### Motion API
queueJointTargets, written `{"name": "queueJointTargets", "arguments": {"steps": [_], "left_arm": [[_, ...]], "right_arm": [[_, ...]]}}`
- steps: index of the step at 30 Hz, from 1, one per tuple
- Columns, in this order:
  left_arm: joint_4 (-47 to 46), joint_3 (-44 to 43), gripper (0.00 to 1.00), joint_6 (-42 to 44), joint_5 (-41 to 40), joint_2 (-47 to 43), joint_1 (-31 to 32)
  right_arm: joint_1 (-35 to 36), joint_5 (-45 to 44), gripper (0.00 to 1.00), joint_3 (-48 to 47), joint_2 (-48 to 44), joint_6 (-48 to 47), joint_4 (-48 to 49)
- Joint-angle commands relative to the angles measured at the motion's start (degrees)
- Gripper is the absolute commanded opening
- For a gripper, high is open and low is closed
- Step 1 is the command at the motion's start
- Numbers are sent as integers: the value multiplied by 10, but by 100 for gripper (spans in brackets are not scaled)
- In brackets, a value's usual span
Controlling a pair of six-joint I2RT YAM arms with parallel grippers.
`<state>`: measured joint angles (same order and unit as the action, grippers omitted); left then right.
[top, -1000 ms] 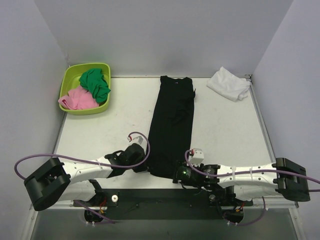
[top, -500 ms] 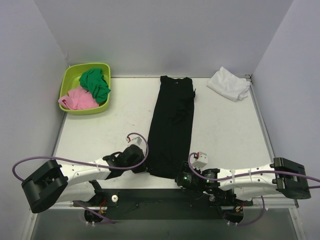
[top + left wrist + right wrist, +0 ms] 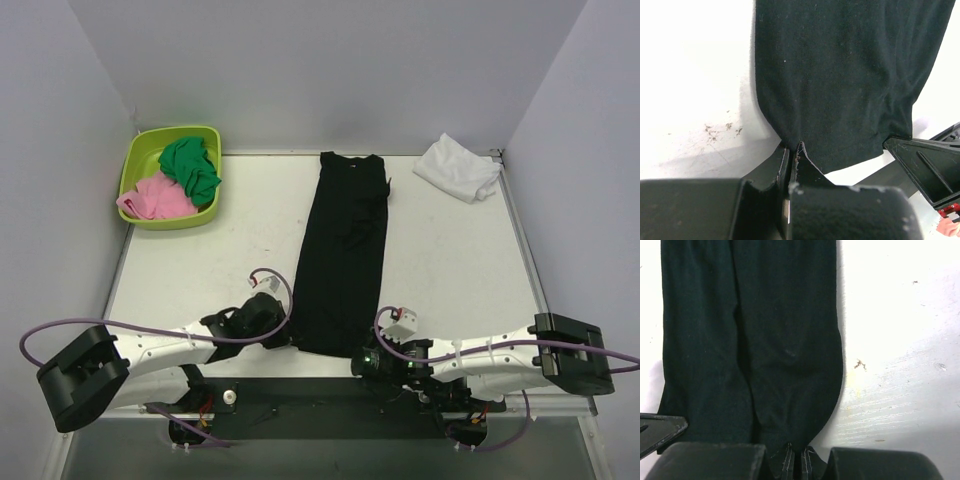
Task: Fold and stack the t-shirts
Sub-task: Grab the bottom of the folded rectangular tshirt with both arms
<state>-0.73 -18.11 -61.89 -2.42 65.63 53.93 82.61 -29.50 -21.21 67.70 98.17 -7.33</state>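
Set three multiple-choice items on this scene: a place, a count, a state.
1. Where is the white t-shirt? A far right corner; B near left corner; C centre.
2. How many things lie in the green tub? A one; B two; C four.
3. The right tool is: A wide open; B shut on the near hem of the black t-shirt; C raised high.
Answers: A, it lies far right; B, a green cloth and a pink cloth; B, it pinches the hem.

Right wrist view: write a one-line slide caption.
Right claw pinches the hem of the black t-shirt, lying on the white table.
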Motion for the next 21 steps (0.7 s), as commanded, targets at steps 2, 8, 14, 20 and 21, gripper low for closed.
{"name": "queueJointTargets", "arguments": {"steps": [2,8,14,20,21], "left_arm": [[66,33,0,-6,-13,-22,16],[93,33,0,-60,-54,-68,84],[156,2,0,-121,-119,-124,180],[217,-68,0,-111,-157,-152,198],[225,-80,0,-93,-165,-151,195]], "right_arm": [[9,10,0,-1,32,-39,-116],[68,-27,0,-53,16,-45,-193],[111,-78,0,-125,1,-45,-289],[115,-138,0,-185,-35,-62,-353],[110,-150,0,-189,-41,-73,-356]]}}
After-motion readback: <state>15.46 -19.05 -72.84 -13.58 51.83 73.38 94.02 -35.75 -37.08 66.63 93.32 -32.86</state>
